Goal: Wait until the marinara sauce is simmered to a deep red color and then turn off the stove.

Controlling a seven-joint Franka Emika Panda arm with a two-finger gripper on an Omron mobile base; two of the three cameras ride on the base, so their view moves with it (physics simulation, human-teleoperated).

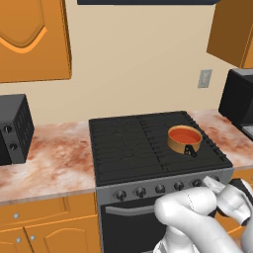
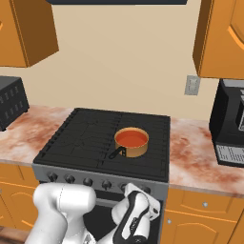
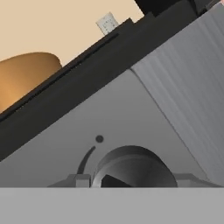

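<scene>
While the tool (image 3: 131, 181) clenches a knob (image 3: 131, 168), the saucepan (image 1: 185, 139) sits near the stove (image 1: 128, 143) edge.

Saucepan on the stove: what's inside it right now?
The saucepan holds the marinara sauce, a flat orange-red surface reaching nearly to the rim. Nothing else shows in it. The pan's bottom and whatever lies below the surface are covered by the sauce.

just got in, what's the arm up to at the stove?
The gripper is at the stove's grey front panel, closed on a black knob near the right end of the knob row. The small saucepan sits on a right-side burner, and its marinara sauce looks orange-red. From these views I can't tell whether the knob has been turned.
</scene>
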